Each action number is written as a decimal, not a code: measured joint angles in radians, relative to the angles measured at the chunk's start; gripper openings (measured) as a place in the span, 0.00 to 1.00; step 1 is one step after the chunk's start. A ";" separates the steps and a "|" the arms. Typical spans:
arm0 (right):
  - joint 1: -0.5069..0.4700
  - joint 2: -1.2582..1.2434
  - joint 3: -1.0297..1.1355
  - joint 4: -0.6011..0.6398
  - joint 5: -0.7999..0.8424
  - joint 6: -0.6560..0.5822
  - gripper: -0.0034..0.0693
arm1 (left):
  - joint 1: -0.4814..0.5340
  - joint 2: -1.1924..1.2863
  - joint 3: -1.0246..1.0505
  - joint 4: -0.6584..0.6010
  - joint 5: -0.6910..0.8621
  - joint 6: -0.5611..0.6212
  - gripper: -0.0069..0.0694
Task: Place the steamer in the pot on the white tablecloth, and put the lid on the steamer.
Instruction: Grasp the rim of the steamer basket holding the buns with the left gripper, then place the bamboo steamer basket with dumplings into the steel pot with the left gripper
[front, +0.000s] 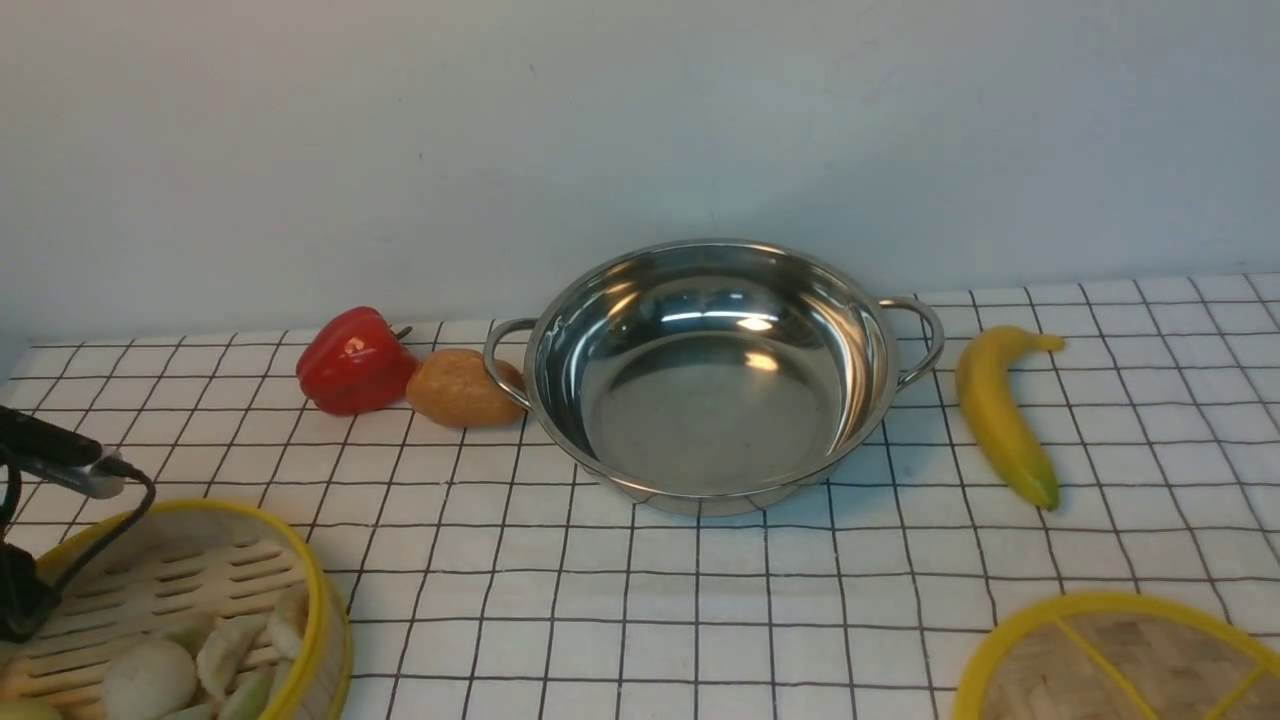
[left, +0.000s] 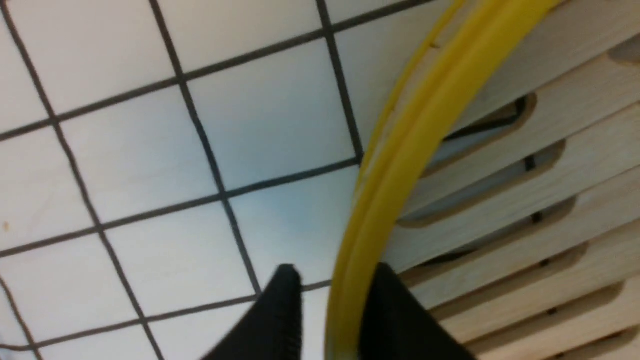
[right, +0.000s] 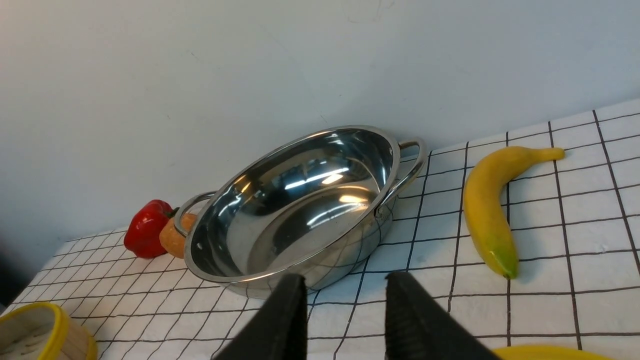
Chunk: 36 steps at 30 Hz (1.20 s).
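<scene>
Left pincer (left: 335, 274): fingers apart, astride the steamer (left: 505, 210) rim, one inside the basket, the other outside and just clear of the rim. Right pincer (right: 346, 279): apart, empty. The pot (right: 300, 210) stands ahead of it on the cloth (right: 575, 280), with the lid (front: 1130, 660) well off to the near right.
</scene>
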<state>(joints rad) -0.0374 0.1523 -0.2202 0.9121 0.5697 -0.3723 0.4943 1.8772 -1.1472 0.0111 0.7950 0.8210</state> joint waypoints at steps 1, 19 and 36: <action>0.000 0.000 0.000 0.001 0.000 0.000 0.38 | 0.000 0.000 -0.010 -0.011 0.015 -0.001 0.17; 0.000 0.000 -0.001 0.001 -0.003 0.000 0.38 | -0.048 0.011 -0.486 -0.191 0.401 -0.385 0.15; 0.023 0.000 -0.002 0.012 0.013 0.000 0.38 | -0.570 0.264 -1.005 -0.175 0.434 -0.696 0.15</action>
<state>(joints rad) -0.0149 0.1523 -0.2221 0.9239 0.5828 -0.3723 -0.0753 2.1412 -2.1517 -0.1642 1.2293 0.1253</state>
